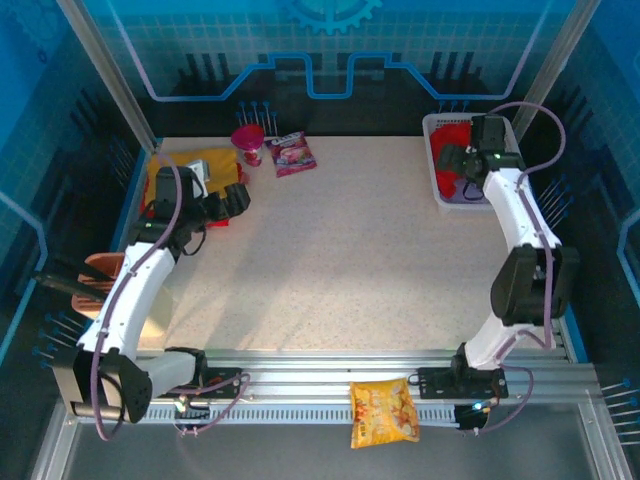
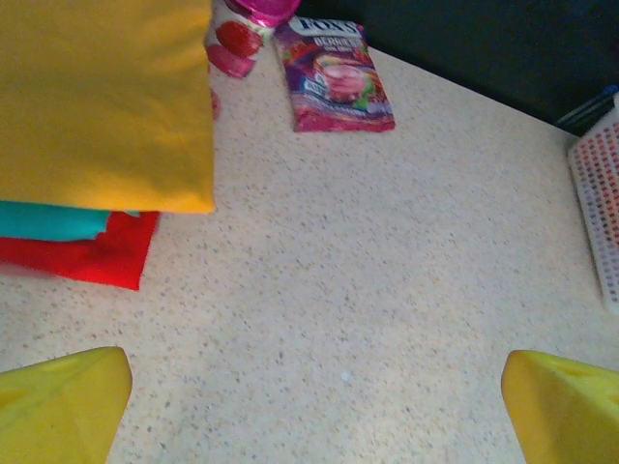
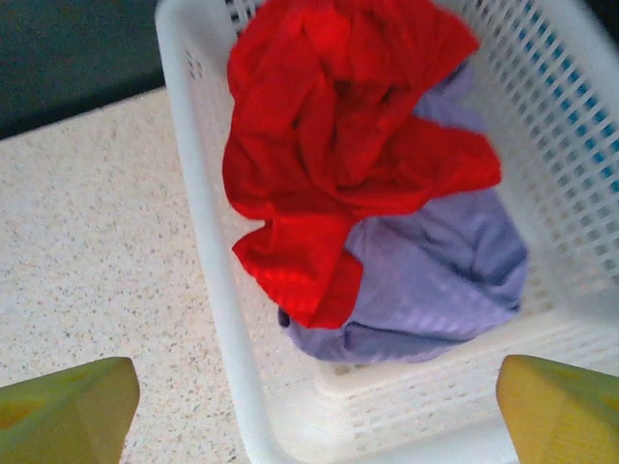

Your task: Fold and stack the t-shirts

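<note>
Hovering above the basket (image 3: 193,193), right gripper (image 3: 314,411) is gaping, empty; red shirt (image 3: 338,126) and lilac shirt (image 3: 435,280) lie crumpled inside. Far across from the basket, left gripper (image 2: 314,406) hangs open too, beside the folded stack (image 2: 97,97).

"BERRIES" on purple packet (image 2: 334,77)

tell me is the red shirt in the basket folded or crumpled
Crumpled: the red t-shirt lies bunched over the lilac t-shirt inside the white basket.

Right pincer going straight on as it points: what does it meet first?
Likely the crumpled bright red t-shirt in the white plastic lattice basket, though its near rim could come first; depth unclear.
</note>
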Tool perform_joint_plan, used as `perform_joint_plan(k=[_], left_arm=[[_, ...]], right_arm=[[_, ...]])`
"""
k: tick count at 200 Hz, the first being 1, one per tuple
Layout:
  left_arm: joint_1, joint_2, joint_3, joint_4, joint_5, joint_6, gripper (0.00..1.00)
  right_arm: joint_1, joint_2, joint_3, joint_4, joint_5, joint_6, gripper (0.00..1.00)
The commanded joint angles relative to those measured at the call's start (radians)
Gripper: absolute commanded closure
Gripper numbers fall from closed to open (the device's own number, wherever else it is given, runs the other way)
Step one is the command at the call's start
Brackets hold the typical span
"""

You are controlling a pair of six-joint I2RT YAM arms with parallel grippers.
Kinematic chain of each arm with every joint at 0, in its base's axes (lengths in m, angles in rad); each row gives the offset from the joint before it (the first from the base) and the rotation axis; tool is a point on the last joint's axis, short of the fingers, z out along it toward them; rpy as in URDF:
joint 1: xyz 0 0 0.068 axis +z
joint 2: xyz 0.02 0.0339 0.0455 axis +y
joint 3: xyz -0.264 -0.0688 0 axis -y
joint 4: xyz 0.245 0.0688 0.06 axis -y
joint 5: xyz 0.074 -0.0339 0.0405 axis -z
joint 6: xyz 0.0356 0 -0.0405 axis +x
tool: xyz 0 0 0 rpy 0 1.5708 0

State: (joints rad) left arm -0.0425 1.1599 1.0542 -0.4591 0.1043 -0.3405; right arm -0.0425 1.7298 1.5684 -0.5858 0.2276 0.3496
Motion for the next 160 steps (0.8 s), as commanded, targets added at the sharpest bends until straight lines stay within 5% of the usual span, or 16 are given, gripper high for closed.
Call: perform_joint_plan(k=[1, 116, 143, 160], left_arm=[[-0.011, -0.032, 0.001, -0.055, 0.065, 0.013, 0.01], [-0.023, -0.167, -0.147, 0.104, 0.106, 0.037, 0.01], [-0.025, -0.166, -0.152, 0.11, 0.113, 0.026, 0.01], [-0.025, -0.167, -0.153, 0.114, 0.116, 0.02, 0.01]], right_arm=[[-0.015, 0.089, 0.101, -0.086, -0.045, 0.062, 0.02], [-0.045, 0.45, 0.354, -0.065, -0.014, 0.206, 0.29], [-0.078, 0.502, 0.375, -0.059, -0.084, 0.226, 0.47], [-0.084, 0.529, 0.402, -0.061, -0.104, 0.201, 0.48]])
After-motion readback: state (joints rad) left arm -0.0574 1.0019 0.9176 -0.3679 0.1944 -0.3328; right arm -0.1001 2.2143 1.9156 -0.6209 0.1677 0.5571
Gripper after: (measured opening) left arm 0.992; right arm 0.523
